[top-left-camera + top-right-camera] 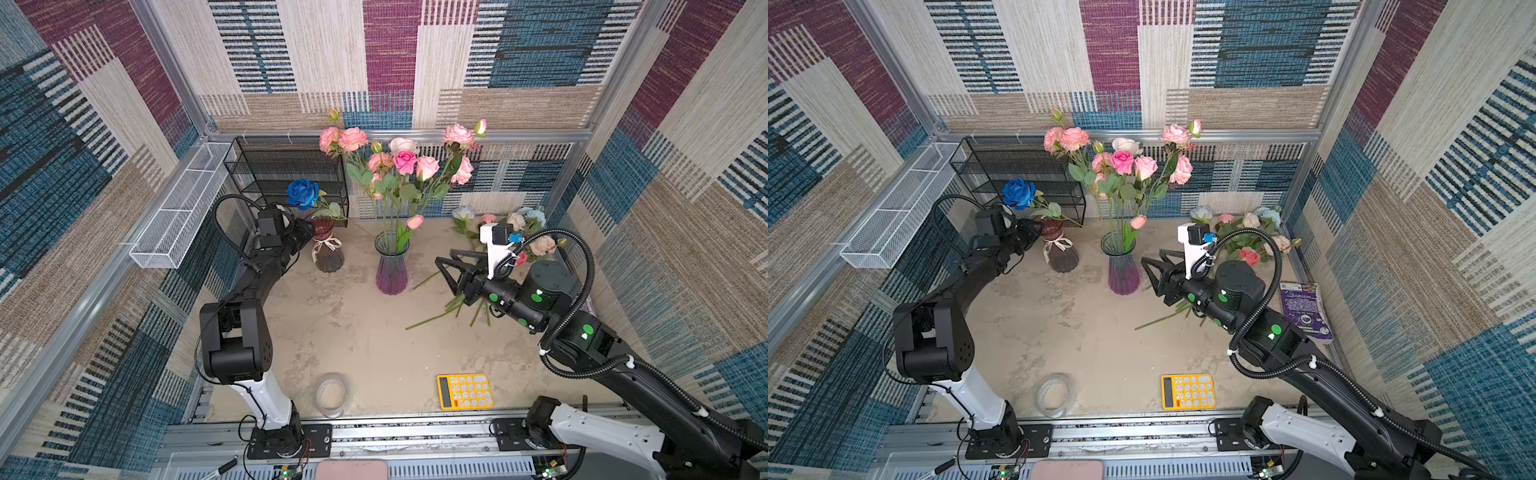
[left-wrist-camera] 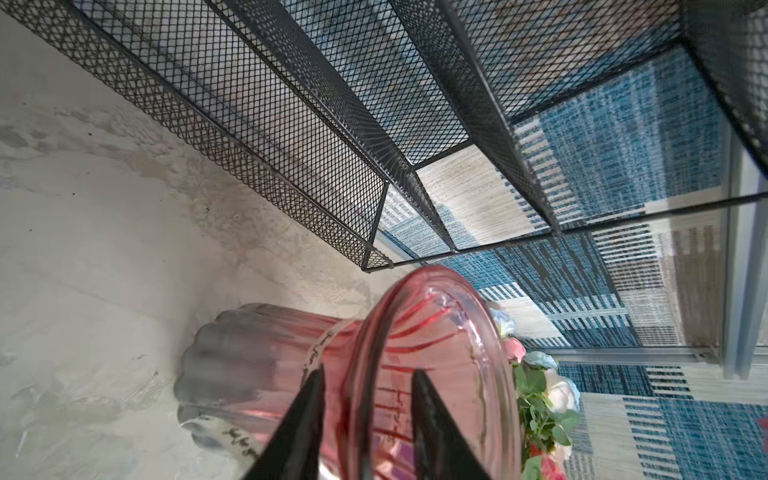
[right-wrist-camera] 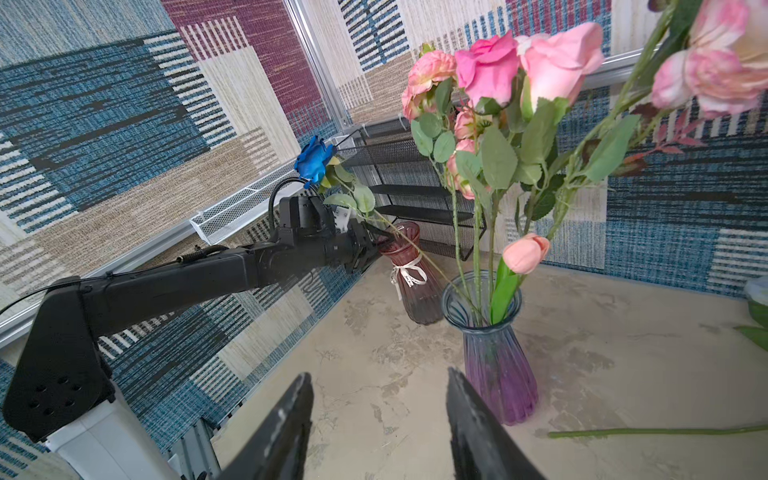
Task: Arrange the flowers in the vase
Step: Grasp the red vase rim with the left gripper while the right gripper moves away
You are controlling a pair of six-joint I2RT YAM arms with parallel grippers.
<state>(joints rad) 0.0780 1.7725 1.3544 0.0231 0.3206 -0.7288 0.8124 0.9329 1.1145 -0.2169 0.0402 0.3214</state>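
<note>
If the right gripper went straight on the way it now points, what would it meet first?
The right gripper likely passes close beside the purple vase and first meets the pink vase beyond; depth is unclear.

1. Walls [image 1: 390,50]: woven patchwork of maroon, teal, beige and cream blocks, many of them striped.
2. Surface [image 1: 353,332]: mottled sandy beige.
3. Purple vase [image 1: 391,270]: ribbed glass, blue-grey at the mouth fading to purple.
4. Red vase [image 1: 328,253]: ribbed, reddish-pink fading to smoky grey, with a white bow at the neck.
5. Standing roses [image 1: 405,162]: pink, peach and one white, with green leaves. Single rose [image 1: 302,193]: deep blue. Lying roses [image 1: 542,245]: white, pale blue and peach.
6. Calculator [image 1: 464,391]: yellow, with pale keys and a dark screen.
7. Rack [image 1: 286,166]: black mesh. Tray [image 1: 183,208]: white mesh.
8. Right arm [image 1: 552,286]: black with green dots.
</note>
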